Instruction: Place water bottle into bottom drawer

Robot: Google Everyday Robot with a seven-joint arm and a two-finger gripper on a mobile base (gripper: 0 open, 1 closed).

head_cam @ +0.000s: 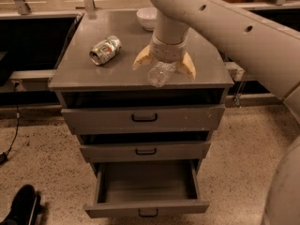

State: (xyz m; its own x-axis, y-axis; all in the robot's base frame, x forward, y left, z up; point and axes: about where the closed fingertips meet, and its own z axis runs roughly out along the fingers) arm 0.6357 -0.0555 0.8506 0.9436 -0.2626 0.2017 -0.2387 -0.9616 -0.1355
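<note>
Lying well left of the gripper (164,69), a crushed can (105,49) sits on the cabinet top (79,76), apparently no part of the job. At centre the gripper points straight down over the water bottle (161,76), tan fingers (140,60) spread wide, one each side of the bottle's body and neither pressing it: open, nothing gripped. The bottle lies on its side directly under the wrist, clear base toward the cabinet's front edge, cap end hidden beneath the gripper. That straddle looks like the set-up for a pinch across the bottle's width, prob. the grasp step, w/ the carry and drop yet to come; thin crinkled plastic may buckle or squirt out as the jaws close. To the right the thick arm (243,36) slopes down out of frame. Containers: a white bowl (146,17) stands just beyond the gripper, its contents not visible. Below the gripper, top drawer (140,118) and middle drawer (145,152) are pushed in, insides unseen. The bottom drawer (145,186), lowest, is pulled out, and nothing shows in its grey tray.
</note>
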